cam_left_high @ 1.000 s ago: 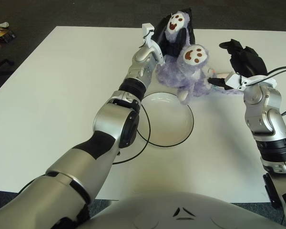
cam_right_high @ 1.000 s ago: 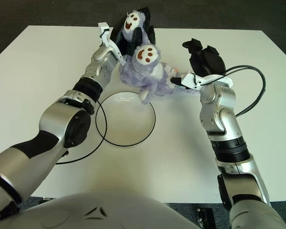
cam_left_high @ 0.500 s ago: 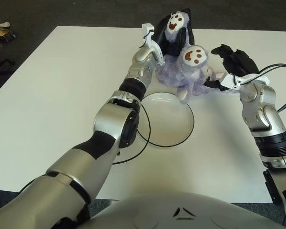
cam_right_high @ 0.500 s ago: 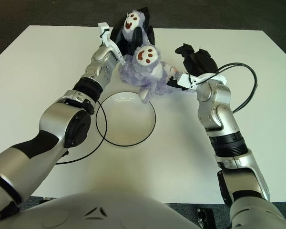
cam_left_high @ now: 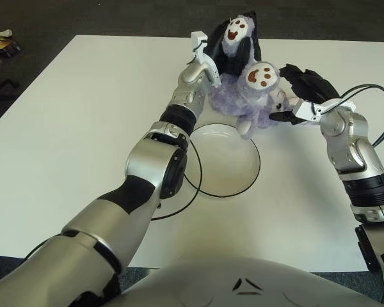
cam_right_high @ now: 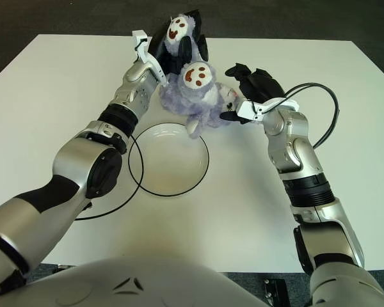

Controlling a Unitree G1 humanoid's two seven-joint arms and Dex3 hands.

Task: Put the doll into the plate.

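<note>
A fluffy purple doll [cam_left_high: 246, 97] with white, brown-marked paws lies on the white table, just beyond the white plate [cam_left_high: 225, 165]. My left hand [cam_left_high: 237, 46] reaches over the plate's far left, its black fingers curled around the doll's upper paw. My right hand [cam_left_high: 293, 93] is nearing the doll's right side. Its fingers are spread, some above the doll's edge and the thumb below, without a closed grip. Nothing lies in the plate.
A thin black cable loop [cam_left_high: 181, 204] lies on the table around the plate's left side. Another cable [cam_left_high: 379, 96] arcs off my right wrist. The table's far edge [cam_left_high: 115, 36] runs close behind the doll. Dark floor lies beyond.
My right hand has moved slightly left and down at the doll's right side. The left hand, the doll and the plate have stayed put.
</note>
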